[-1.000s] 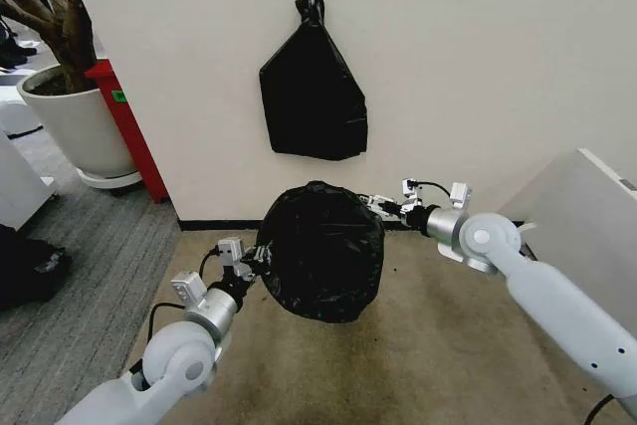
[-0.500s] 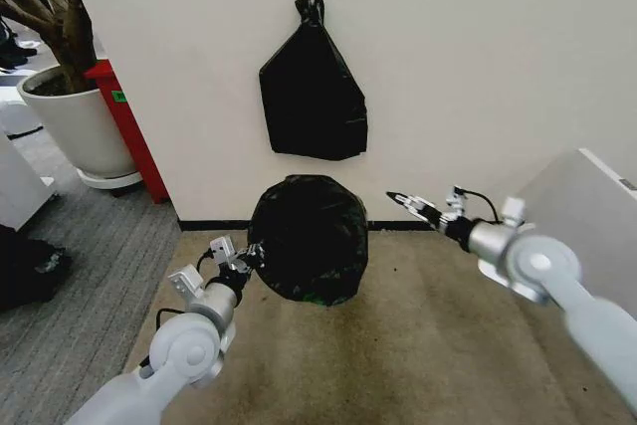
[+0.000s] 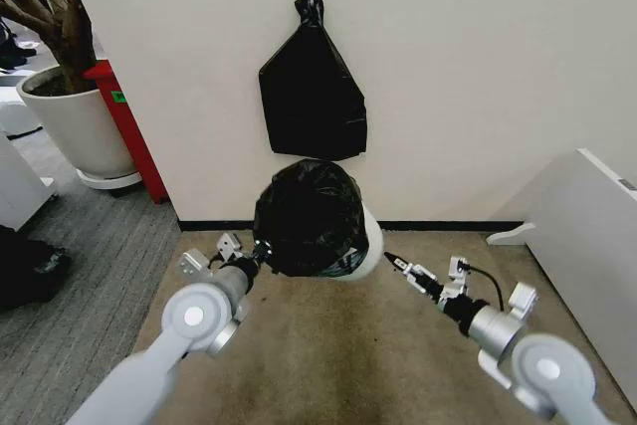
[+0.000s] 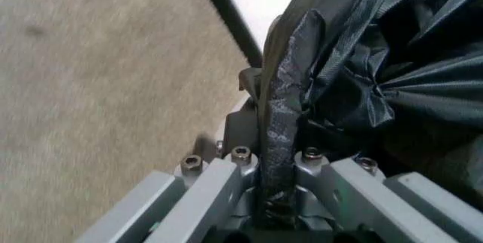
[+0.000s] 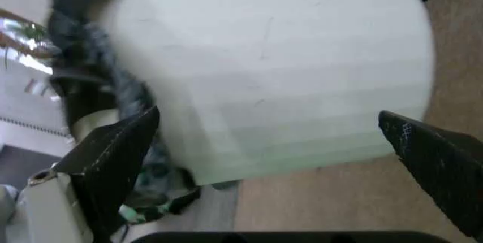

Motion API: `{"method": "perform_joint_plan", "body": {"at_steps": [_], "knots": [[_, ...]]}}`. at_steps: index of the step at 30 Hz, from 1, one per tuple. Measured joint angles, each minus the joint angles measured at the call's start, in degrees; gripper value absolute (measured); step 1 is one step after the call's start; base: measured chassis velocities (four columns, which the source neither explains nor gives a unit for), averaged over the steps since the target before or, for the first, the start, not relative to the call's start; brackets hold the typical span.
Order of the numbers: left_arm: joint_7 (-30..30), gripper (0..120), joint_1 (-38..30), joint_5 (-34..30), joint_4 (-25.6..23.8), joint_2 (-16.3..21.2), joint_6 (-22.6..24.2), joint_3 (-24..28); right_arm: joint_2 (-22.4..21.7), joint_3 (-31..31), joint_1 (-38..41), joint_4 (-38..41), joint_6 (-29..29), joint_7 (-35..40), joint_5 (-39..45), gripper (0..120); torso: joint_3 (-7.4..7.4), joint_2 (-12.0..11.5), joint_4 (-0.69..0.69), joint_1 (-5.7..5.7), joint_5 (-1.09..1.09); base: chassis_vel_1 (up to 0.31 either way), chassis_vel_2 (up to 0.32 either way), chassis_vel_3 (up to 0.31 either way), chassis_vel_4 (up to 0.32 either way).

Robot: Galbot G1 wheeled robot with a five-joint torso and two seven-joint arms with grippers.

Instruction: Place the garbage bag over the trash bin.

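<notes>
right gripper (image 3: 395, 262): nearest me, low over the carpet, fingers spread wide with nothing between them, just beside the bin's bare side but I saw no contact
left gripper (image 3: 257, 254): clamped tight on a twisted fold of the garbage bag (image 3: 311, 218) at its left edge
trash bin (image 3: 369, 247): mouth upward, mostly draped in that bag, cream wall poking out right
wall bundle (image 3: 313, 90): knotted black bag bundle hung on the wall behind, well apart

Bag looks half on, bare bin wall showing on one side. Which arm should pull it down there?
Probably the right. The right gripper is open beside the trash bin's bare wall, while the left gripper is shut on the garbage bag's left edge.
</notes>
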Motion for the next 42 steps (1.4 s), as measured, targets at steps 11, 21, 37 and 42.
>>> {"method": "perform_joint_plan", "body": {"at_steps": [11,21,37,42], "knots": [[-5.1,1,0.0,-6.2,1.2,-1.8,2.8,-1.4,5.5,-1.6,-1.8,3.8,0.6,5.4,-2.4,100,0.00,0.0,0.01,0.00,0.01,0.000,0.000,0.000,0.000],[-4.4,1,0.3,-4.7,0.7,-1.2,3.0,-1.1,5.4,-5.3,1.5,4.5,2.4,11.3,-7.3,100,0.01,0.0,0.01,0.00,0.01,0.000,0.000,0.000,0.000],[-3.2,1,0.5,-3.8,-0.7,-0.1,3.1,-1.0,4.9,-8.5,3.8,-1.1,2.2,16.1,-11.5,100,0.01,0.0,0.00,0.00,0.01,0.000,0.000,0.000,0.000],[-3.2,1,0.5,-4.1,-1.5,0.0,3.0,-1.0,5.4,-8.0,3.9,-6.3,2.2,15.6,-14.7,100,0.01,0.0,0.00,0.01,0.02,0.000,0.000,0.000,0.000]]}}
